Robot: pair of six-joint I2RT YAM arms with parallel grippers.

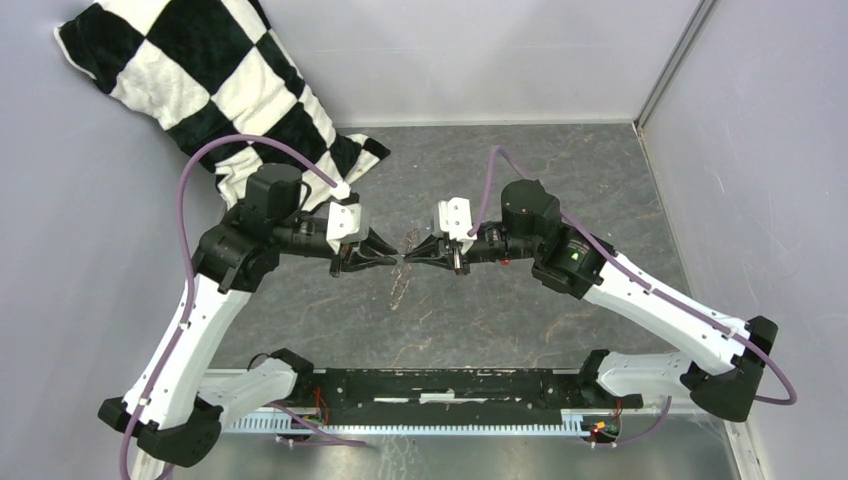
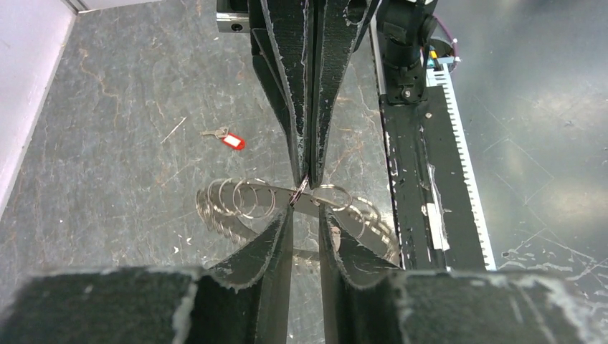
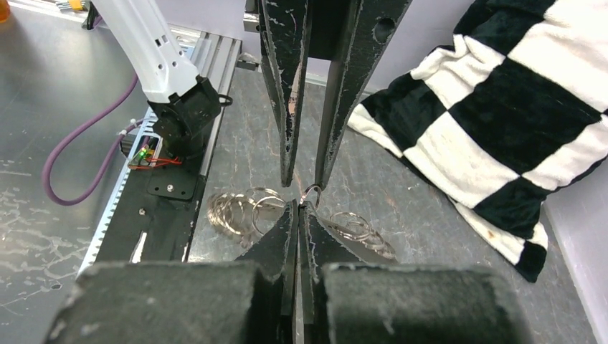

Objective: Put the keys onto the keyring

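— Over the middle of the table (image 1: 480,330), your two grippers meet tip to tip; do you see that?
— Yes; your right gripper (image 3: 299,208) is pinched tight; it has a small loop of the keyring (image 2: 236,199) between its tips.
— And your left gripper (image 2: 305,217)?
— Its fingers stand a little way apart; they hold nothing; their tips are just beside that pinched loop.
— Where is the rest of the keyring?
— It hangs in the air right under your two grippers; lots of shiny loops spread out to both sides; the pinched loop is lifted off the table.
— And where is your red key (image 2: 231,141)?
— It lies flat on the table by itself, well apart from the keyring, and further from your arm bases than the keyring is; it has a red tag at one end and a thin silver part at the other.
— So your key is not on the ring yet.
— No; it is loose; and a black-and-white checked blanket (image 1: 200,80) is bunched up in the far left corner.
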